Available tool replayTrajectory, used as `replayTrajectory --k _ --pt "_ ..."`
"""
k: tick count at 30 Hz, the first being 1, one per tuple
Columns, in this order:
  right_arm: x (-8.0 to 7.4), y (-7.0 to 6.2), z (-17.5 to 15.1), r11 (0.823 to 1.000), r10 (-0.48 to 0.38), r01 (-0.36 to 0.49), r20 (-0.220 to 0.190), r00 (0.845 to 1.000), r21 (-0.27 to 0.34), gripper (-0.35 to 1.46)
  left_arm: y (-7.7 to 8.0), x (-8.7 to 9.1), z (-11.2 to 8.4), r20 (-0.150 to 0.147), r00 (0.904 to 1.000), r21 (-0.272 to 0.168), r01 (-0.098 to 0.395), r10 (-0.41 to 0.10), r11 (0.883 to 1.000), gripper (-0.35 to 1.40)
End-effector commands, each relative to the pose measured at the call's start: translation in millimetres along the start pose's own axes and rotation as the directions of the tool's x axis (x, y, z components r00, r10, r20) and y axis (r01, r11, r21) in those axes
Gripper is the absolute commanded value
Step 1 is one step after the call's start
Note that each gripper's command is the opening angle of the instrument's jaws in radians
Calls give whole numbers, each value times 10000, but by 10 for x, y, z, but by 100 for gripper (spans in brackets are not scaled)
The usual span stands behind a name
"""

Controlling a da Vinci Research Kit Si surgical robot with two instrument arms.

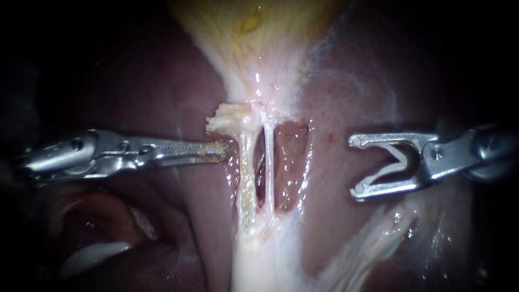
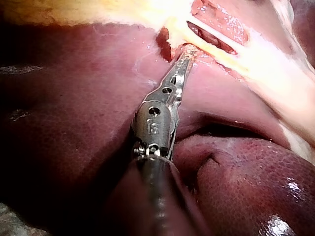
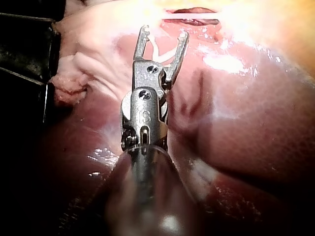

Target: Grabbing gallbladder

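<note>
The yellowish gallbladder [image 1: 254, 27] narrows downward into a white neck that splits into two thin tubes, the left tube [image 1: 246, 167] and the right tube [image 1: 268, 162]. A frayed tan tissue flap [image 1: 223, 121] sticks out beside the neck. My left instrument [image 1: 226, 148] [image 2: 186, 53] lies level, its jaws together, the stained tip against the tissue just left of the left tube and under the flap. My right instrument [image 1: 354, 167] [image 3: 162, 34] hovers well to the right of the tubes over the liver [image 1: 135, 81], its jaws wide apart with a pale V-shaped piece inside them.
Dark red liver surrounds the tubes on both sides. A broad white tissue band [image 1: 259, 265] runs down below the tubes. A liver fold [image 1: 102, 216] lies under my left instrument's shaft. A black object [image 3: 24, 49] stands beside the tissue in the right wrist view.
</note>
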Motion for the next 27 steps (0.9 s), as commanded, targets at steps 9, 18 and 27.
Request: replayTrajectory --k 9,18,27 --pt "0 0 0 10000 0 0 0 10000 0 41 0 -4 -3 -13 10000 21 12 -12 10000 -13" --pt "0 0 -1 10000 -1 1 0 10000 3 41 -3 -8 -7 512 9986 160 129 -138 9998 73" --pt "-1 0 -1 10000 -3 3 -1 10000 6 41 -5 -12 -5 1325 9909 43 -267 259 9996 115"
